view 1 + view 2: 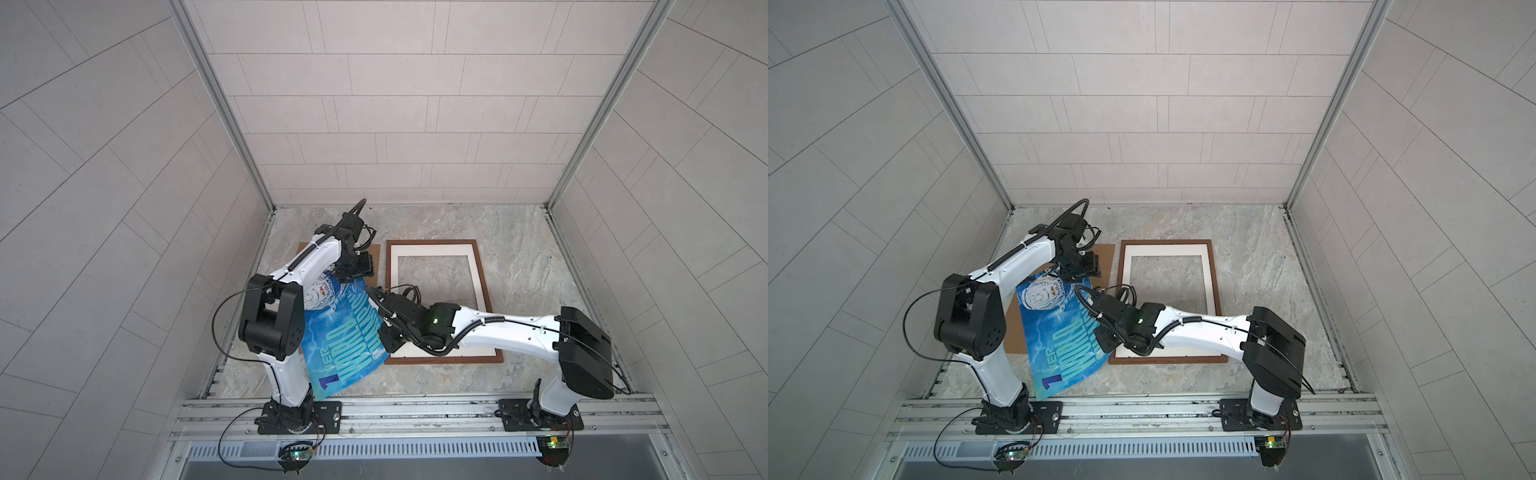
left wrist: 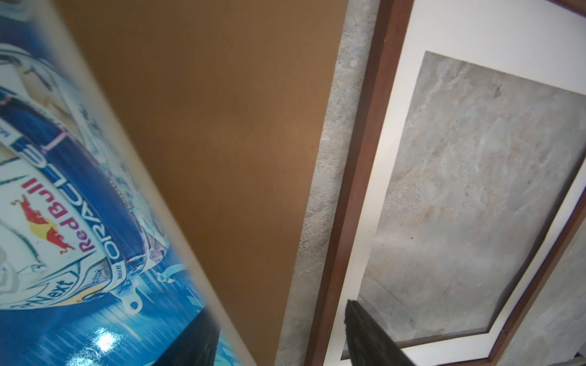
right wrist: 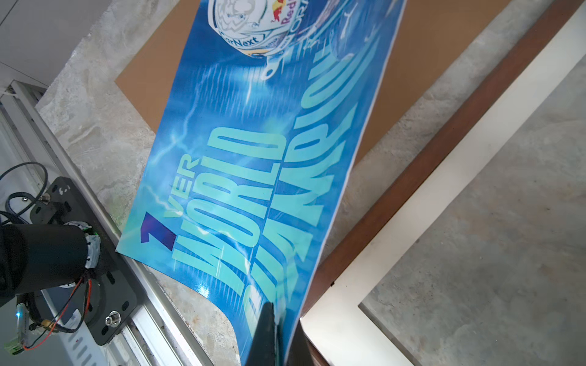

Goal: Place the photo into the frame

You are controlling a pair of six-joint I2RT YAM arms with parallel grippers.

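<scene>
The raised blue helmet print point(image 1: 338, 345) curves up across the space to the left of my right hand point(image 1: 372, 291), blocking a low pass there. To its right, the thin dark-brown wooden frame point(image 1: 432, 242) and white card mat point(image 1: 432, 250) lie flat; above them and the grey marbled bench point(image 1: 532, 257) beyond is open.

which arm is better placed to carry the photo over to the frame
Right: the right end effector is shut on the photo beside the frame; the left end effector stands open.
</scene>
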